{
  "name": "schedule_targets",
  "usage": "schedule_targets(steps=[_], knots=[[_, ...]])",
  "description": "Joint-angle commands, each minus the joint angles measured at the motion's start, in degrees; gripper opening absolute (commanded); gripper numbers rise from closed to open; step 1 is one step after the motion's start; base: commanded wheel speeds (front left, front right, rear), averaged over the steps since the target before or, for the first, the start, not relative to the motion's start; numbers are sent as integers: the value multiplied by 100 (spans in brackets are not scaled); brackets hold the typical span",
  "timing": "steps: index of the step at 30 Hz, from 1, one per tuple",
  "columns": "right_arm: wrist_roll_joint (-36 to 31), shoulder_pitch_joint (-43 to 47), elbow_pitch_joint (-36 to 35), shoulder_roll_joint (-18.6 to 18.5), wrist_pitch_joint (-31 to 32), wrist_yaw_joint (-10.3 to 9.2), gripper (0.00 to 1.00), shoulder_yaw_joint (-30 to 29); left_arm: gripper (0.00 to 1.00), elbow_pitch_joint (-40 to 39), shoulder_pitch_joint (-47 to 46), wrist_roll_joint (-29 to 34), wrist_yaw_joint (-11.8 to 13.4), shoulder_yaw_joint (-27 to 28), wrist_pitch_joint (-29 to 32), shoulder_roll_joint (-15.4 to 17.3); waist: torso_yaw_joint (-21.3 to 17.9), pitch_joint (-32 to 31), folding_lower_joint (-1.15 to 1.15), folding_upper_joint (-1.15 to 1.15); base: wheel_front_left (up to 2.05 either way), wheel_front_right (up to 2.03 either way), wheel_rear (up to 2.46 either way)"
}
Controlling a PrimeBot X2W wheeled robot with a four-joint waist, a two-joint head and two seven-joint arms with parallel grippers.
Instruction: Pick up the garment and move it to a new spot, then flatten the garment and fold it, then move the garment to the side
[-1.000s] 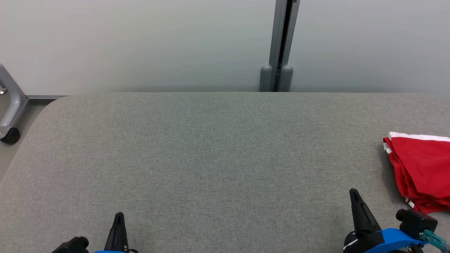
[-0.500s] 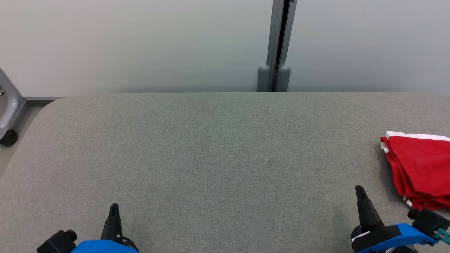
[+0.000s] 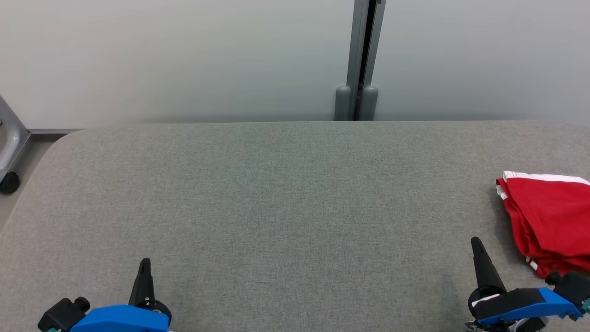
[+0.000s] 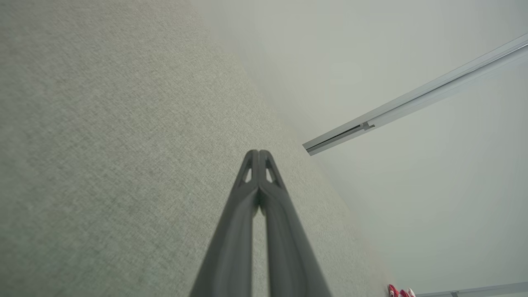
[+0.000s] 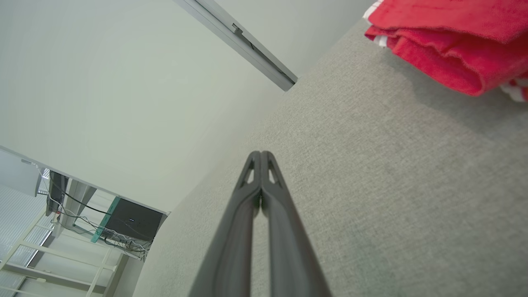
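The garment [image 3: 551,221] is red with white stripes and lies folded in a thick bundle at the table's right edge, partly cut off by the head view. It appears again at the top right of the right wrist view [image 5: 449,45] and as a tiny red speck in the left wrist view [image 4: 399,292]. My right gripper [image 3: 476,243] is shut and empty, just left of the garment's near corner. My left gripper [image 3: 145,263] is shut and empty at the lower left, far from the garment. Both wrist views show the tips pressed together [image 4: 258,153] [image 5: 260,154].
The grey fabric table [image 3: 276,198] spans the head view, with a rounded far-left corner. Behind it stand pale partition panels joined at a grey post [image 3: 357,60]. A grey frame leg with a caster [image 3: 9,182] stands on the floor at the left.
The camera has shifted slightly. Both grippers have come further into view, fingertips higher in the picture; the right one has slid right, closer to the garment. The garment lies still.
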Motion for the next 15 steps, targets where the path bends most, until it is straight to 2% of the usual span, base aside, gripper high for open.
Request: schedule_targets(steps=[1,15], knots=[[131,-138,-88,-18,34,2,0,-34,0,-87,-184,-112,-40,48,31,13,-2,-1,0,0,0,0,0],[1051,-193,-162,-21,267,2,0,-123,0,-128,-304,-848,-155,266,272,-59,-49,-8,0,0,0,0,0]])
